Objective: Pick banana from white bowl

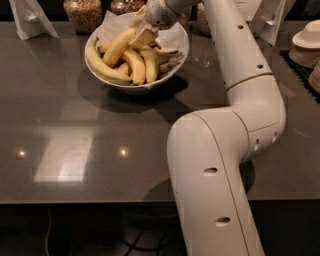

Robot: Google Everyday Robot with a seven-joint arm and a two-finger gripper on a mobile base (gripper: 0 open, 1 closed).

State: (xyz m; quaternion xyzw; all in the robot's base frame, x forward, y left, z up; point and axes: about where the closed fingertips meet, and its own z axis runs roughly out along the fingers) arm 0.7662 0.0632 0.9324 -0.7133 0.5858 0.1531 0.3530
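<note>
The white bowl [176, 49] stands at the back of the dark table, lined with white paper and holding several bananas. My gripper [141, 33] is over the bowl's middle, closing on the upper end of the thick golden-yellow banana [118, 47]. That banana is tilted, its upper end raised and its lower end pointing left among the others. Slimmer bananas lie beneath it and to the right, some with dark stems.
Two glass jars [83, 12] of grains stand behind the bowl. A white napkin holder [31, 19] is at the back left. A stack of pale dishes [306, 46] sits at the right edge. My white arm [225, 150] crosses the right half of the view.
</note>
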